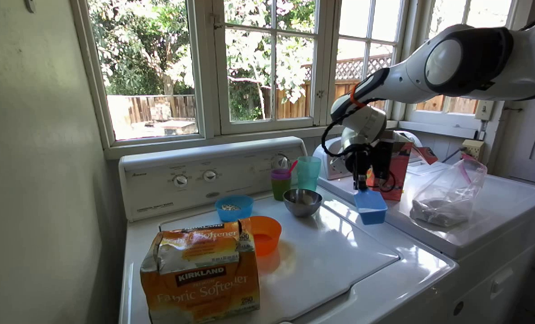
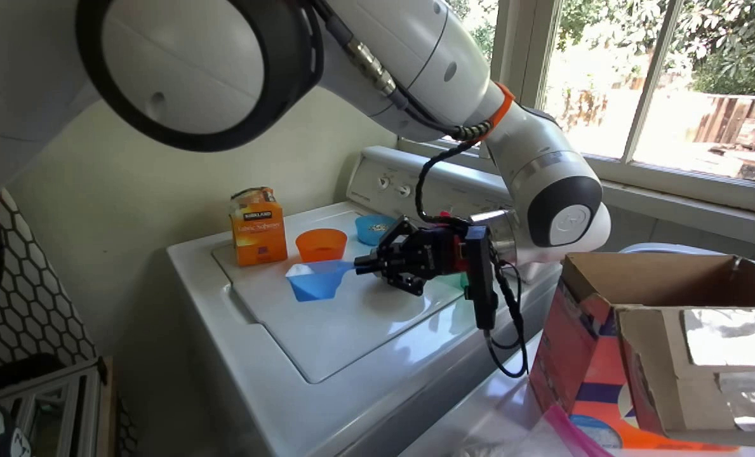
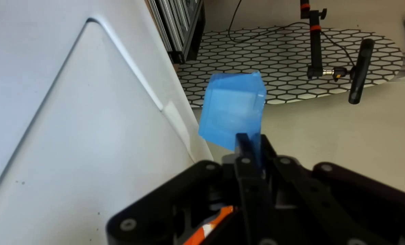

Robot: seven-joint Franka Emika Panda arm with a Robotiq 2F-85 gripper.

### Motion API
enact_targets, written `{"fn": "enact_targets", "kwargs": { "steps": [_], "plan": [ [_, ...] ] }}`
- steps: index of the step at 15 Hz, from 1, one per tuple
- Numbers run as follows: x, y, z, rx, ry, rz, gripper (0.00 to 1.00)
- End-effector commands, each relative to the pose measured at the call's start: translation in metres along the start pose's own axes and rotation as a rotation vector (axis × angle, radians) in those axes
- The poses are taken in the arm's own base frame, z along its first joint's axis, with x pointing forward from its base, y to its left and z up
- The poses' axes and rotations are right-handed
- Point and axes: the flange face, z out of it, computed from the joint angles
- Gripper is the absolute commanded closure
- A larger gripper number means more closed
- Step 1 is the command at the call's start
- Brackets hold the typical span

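My gripper point(image 1: 361, 185) is shut on the thin handle of a blue scoop, a square cup point(image 1: 370, 210). It holds the scoop above the white washer top, near the right side in that exterior view. In an exterior view the gripper point(image 2: 358, 265) points sideways and the scoop point(image 2: 317, 287) hangs off its fingertips, apart from the surface. A white patch shows at the scoop's rim there; I cannot tell if it is powder or light. In the wrist view the fingers point(image 3: 253, 139) pinch the handle, and the scoop point(image 3: 233, 107) sticks out beyond them.
On the washer point(image 1: 330, 265) stand an orange bowl point(image 1: 269, 234), a blue bowl point(image 1: 245, 209) with pale bits, a metal bowl point(image 1: 302, 204), a green cup point(image 1: 281, 189), a teal cup point(image 1: 309, 173) and a fabric softener box point(image 1: 204, 283). A red carton point(image 2: 580, 355) and plastic bag point(image 1: 447, 207) stand beside.
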Motion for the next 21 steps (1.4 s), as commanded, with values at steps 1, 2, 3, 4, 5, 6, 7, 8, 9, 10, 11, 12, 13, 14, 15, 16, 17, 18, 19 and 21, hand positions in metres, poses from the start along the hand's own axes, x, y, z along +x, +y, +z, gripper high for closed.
{"fn": "enact_targets", "kwargs": {
  "steps": [1,2,3,4,5,6,7,8,9,10,11,12,13,14,15,16,17,18,19,21],
  "plan": [
    [0.02,0.012,0.008,0.012,-0.006,0.018,0.98],
    [0.021,0.015,0.01,0.016,-0.012,0.021,0.98],
    [0.023,0.018,0.011,0.018,-0.015,0.022,0.98],
    [0.024,0.022,0.012,0.019,-0.016,0.018,0.98],
    [0.024,0.025,0.013,0.018,-0.014,0.014,0.98],
    [0.024,0.027,0.013,0.015,-0.012,0.012,0.98],
    [0.023,0.029,0.012,0.006,-0.006,0.01,0.98],
    [0.023,0.031,0.011,-0.001,0.0,0.009,0.98],
    [0.022,0.033,0.01,-0.01,0.007,0.012,0.98],
    [0.022,0.034,0.01,-0.016,0.008,0.014,0.98],
    [0.021,0.035,0.008,-0.023,0.014,0.02,0.98],
    [0.021,0.036,0.007,-0.035,0.022,0.026,0.98],
    [0.02,0.037,0.007,-0.038,0.025,0.025,0.98],
    [0.02,0.038,0.006,-0.043,0.028,0.026,0.98],
    [0.019,0.039,0.005,-0.046,0.032,0.027,0.98],
    [0.018,0.039,0.004,-0.05,0.037,0.027,0.98],
    [0.018,0.04,0.004,-0.053,0.04,0.025,0.98],
    [0.017,0.041,0.003,-0.055,0.044,0.022,0.98],
    [0.016,0.041,0.003,-0.053,0.049,0.017,0.98],
    [0.015,0.043,0.001,-0.053,0.06,0.008,0.98]
  ]
}}
